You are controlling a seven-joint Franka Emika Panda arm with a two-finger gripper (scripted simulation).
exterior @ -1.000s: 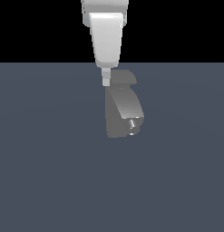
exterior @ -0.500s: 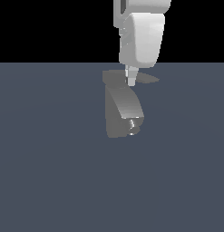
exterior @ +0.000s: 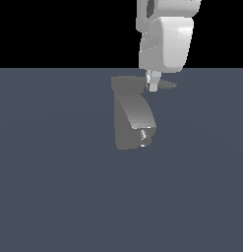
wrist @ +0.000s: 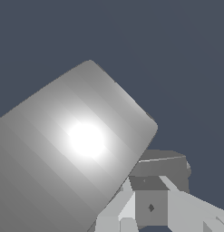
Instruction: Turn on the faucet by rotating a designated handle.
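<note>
The faucet [exterior: 132,115] is a matte grey upright block whose curved spout ends in a shiny nozzle [exterior: 142,137]. Its handle [exterior: 165,85], a thin flat grey lever, sticks out from the top toward the exterior view's right. My gripper [exterior: 153,83] comes down from above with its fingertips together, resting against the handle just beside the faucet top. In the wrist view the broad pale grey faucet surface [wrist: 72,145] fills the lower left of the picture. A darker grey block [wrist: 161,170] sits just past my white fingers [wrist: 120,210].
A flat dark blue-grey floor [exterior: 54,197] spreads around the faucet. Above its far edge the background is black. No other objects show.
My gripper has moved toward the exterior view's right, from above the faucet's left top edge to past its right side. The handle has swung out to that side with it.
</note>
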